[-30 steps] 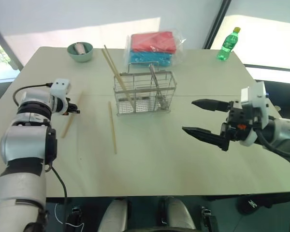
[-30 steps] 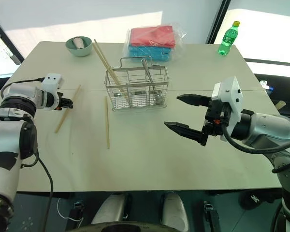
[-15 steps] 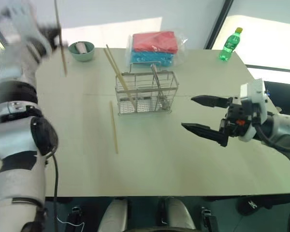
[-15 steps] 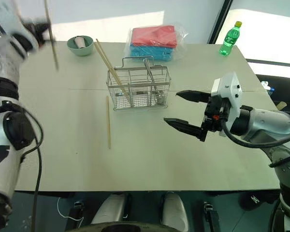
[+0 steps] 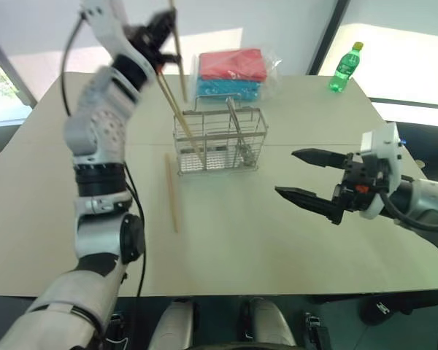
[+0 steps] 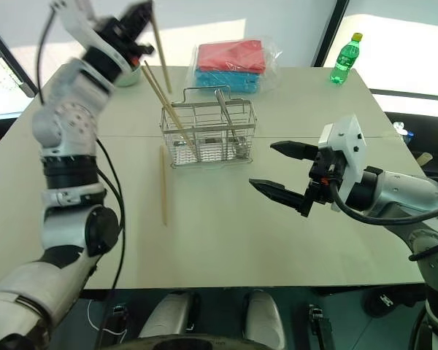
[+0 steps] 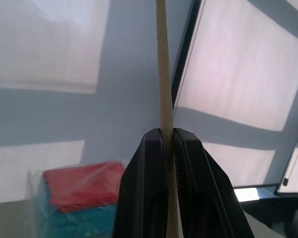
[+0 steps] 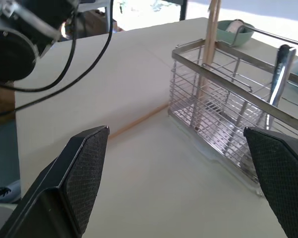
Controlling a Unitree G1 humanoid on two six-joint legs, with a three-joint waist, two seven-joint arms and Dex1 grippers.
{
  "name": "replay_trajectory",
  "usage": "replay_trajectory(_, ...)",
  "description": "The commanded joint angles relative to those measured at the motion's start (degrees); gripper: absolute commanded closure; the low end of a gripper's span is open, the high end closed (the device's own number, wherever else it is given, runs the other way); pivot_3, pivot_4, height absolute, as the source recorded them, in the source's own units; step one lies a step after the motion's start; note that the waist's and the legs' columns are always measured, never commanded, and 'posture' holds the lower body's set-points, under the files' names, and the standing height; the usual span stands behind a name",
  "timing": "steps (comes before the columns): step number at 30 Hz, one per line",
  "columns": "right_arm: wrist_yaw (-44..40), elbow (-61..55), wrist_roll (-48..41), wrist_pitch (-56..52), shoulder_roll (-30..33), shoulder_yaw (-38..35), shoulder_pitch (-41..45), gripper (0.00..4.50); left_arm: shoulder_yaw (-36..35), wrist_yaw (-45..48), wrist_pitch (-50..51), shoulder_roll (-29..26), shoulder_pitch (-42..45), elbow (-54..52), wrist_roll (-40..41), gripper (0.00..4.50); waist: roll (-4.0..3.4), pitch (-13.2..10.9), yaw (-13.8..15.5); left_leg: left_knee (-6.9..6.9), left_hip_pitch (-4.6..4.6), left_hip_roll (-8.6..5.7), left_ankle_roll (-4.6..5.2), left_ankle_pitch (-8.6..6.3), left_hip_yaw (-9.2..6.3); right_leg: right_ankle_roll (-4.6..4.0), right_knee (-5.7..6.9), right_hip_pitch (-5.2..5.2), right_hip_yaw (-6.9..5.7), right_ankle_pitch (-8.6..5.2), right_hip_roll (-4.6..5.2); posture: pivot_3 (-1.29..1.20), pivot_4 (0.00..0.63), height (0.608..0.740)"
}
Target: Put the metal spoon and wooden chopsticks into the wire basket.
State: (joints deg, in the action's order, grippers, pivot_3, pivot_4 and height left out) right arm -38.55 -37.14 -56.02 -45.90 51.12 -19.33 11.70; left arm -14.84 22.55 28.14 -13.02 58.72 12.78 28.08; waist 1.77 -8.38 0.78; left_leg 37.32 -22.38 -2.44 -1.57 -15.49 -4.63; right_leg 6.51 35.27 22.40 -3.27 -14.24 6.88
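Raised since a second ago: left gripper [image 5: 163, 29], up from the table's left side to above and behind the wire basket [image 5: 220, 140], fingers pinching one wooden chopstick [image 5: 178, 62] upright. Basket: two chopsticks [image 5: 177, 111] leaning in its left end; metal spoon [image 5: 238, 131] standing right of middle. One chopstick [image 5: 171, 191] flat on table [image 5: 226, 240], left of basket. Right gripper [image 5: 309, 177]: fingers spread wide, empty, level, right of basket.

Head eyes overlook table [image 5: 226, 240] (wrists close in).
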Motion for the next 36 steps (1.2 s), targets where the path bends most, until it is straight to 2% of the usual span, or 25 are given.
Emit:
replay_trajectory(1,2.0,-2.7,-2.2,0.2,-0.1,-3.5,-1.0,0.00,1.5,0.3,-2.5,0.5,-1.2,-2.0,-0.8,4.43,0.01,0.0,0.0,0.00,-0.01,0.00,0.00,0.00,0.00,-0.01,0.00,0.01,0.00,0.00,0.00,0.00,0.150,0.667)
replay_trajectory(11,5.8,-2.3,-4.8,0.1,0.3,-5.0,-1.5,0.00,6.4,2.0,-9.2,2.5,-8.4,-2.6,-4.8,4.43,-0.01,0.0,0.1,0.02,-0.03,0.01,0.09,-0.04,-0.01,-0.03,-0.07,-0.04,0.00,0.00,-0.02,0.00,0.150,0.667)
replay_trajectory(14,6.2,-1.7,-5.4,0.1,0.7,-5.1,-1.1,0.00,6.6,1.9,-9.1,2.9,-9.9,-3.4,-4.4,3.27,-0.01,0.0,0.1,0.02,-0.03,0.01,0.10,-0.05,-0.01,-0.04,-0.08,-0.05,0.00,0.00,-0.01,0.00,0.150,0.667)
replay_trajectory(15,6.3,-1.4,-5.5,0.1,0.7,-5.1,-0.9,0.00,6.6,1.8,-8.9,2.9,-10.2,-4.0,-4.1,2.71,-0.01,0.0,0.1,0.02,-0.03,0.01,0.11,-0.06,-0.01,-0.04,-0.08,-0.05,0.00,0.00,-0.01,0.00,0.150,0.667)
replay_trajectory(16,6.4,-1.3,-5.6,0.1,0.8,-5.0,-0.8,0.00,6.6,1.7,-8.7,2.9,-10.3,-4.4,-4.0,2.34,-0.01,0.0,0.1,0.02,-0.03,0.01,0.11,-0.06,-0.01,-0.04,-0.08,-0.05,0.00,0.00,-0.01,0.00,0.150,0.667)
replay_trajectory(20,6.6,0.1,-5.7,0.1,0.8,-4.2,0.5,0.00,5.3,0.2,-5.6,2.8,-10.3,-8.8,-1.7,0.17,-0.01,0.0,0.1,0.02,-0.04,0.01,0.12,-0.06,-0.01,-0.04,-0.08,-0.04,0.00,0.00,-0.02,0.00,0.150,0.667)
replay_trajectory(21,6.6,0.3,-5.6,0.2,0.8,-3.9,0.8,0.00,5.0,-0.2,-4.7,2.9,-10.3,-9.7,-1.1,0.03,-0.01,0.0,0.1,0.02,-0.04,0.02,0.12,-0.06,-0.01,-0.04,-0.08,-0.04,0.00,0.00,-0.02,0.00,0.150,0.667)
replay_trajectory(27,6.5,2.0,-5.1,0.2,0.3,-2.5,2.2,0.00,-0.7,-7.8,6.2,-1.2,-4.5,-18.0,5.2,0.03,0.00,0.0,0.0,0.02,-0.04,0.02,0.13,-0.06,-0.03,-0.04,-0.07,-0.02,0.00,0.00,-0.04,0.00,0.150,0.667)
replay_trajectory(30,6.4,2.5,-4.7,0.6,0.2,-1.7,3.0,0.00,-5.8,-13.0,12.5,-6.9,3.5,-13.7,7.4,0.03,-0.01,-0.1,-0.1,0.02,-0.04,0.04,0.13,-0.06,-0.03,-0.03,-0.06,0.01,-0.01,0.00,-0.08,0.00,0.150,0.667)
replay_trajectory(32,6.2,2.8,-4.4,0.8,0.0,-1.2,3.4,0.00,-6.5,-16.3,17.1,-11.4,7.3,-8.2,5.4,0.03,-0.04,0.0,-0.1,-0.03,0.02,0.04,0.13,-0.07,-0.01,-0.02,-0.06,-0.02,-0.01,-0.01,-0.10,0.00,0.150,0.667)
replay_trajectory(34,6.0,3.2,-3.9,1.1,-0.3,-0.6,3.9,0.00,-4.4,-20.4,20.1,-15.2,9.4,-3.7,0.2,0.03,-0.19,0.0,-0.1,-0.10,0.09,0.02,0.14,-0.07,0.00,-0.01,-0.07,-0.06,-0.01,-0.01,-0.11,0.00,0.150,0.667)
replay_trajectory(36,5.7,3.5,-3.4,1.5,-0.7,0.1,4.1,0.00,-2.4,-25.4,24.6,-16.8,10.8,-0.8,-3.9,0.03,-0.21,0.1,0.0,-0.11,0.15,0.00,0.15,-0.07,0.02,0.00,-0.04,-0.11,0.00,-0.02,-0.11,0.00,0.150,0.667)
